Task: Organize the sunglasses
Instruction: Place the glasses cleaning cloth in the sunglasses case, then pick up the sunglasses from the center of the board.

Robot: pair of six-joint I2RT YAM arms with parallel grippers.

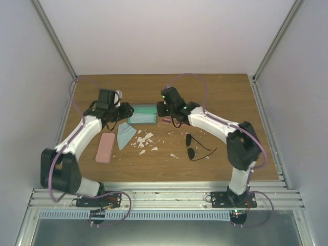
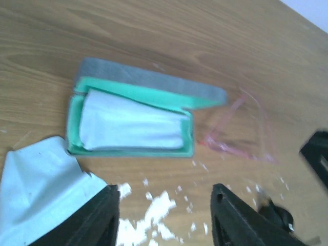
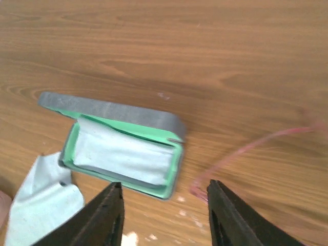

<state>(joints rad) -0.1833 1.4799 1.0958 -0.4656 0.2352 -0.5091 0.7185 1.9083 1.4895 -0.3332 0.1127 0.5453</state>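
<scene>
Because the blue-grey case (image 2: pixel 148 81) lies open with a light blue cloth (image 2: pixel 128 125) inside, I think it waits for glasses. My left gripper (image 2: pixel 164 197) and right gripper (image 3: pixel 164 192) hover near it, fingers apart, empty. The pink sunglasses (image 2: pixel 240 134) lie just beside it; the black sunglasses (image 1: pixel 193 147) rest well apart.

— What sort of place is it?
— A small booth. There's a wood-grain worktop (image 1: pixel 225 92), a plain white back wall (image 1: pixel 169 31), and pale grey side panels (image 1: pixel 23 87) closing it in.
— And the frame?
— Aluminium posts (image 1: pixel 54 38) slant up at the back corners. Ribbed aluminium rails (image 1: pixel 164 197) line the near edge, with a dull metal sheet (image 1: pixel 164 233) below. The light is soft and even.
</scene>
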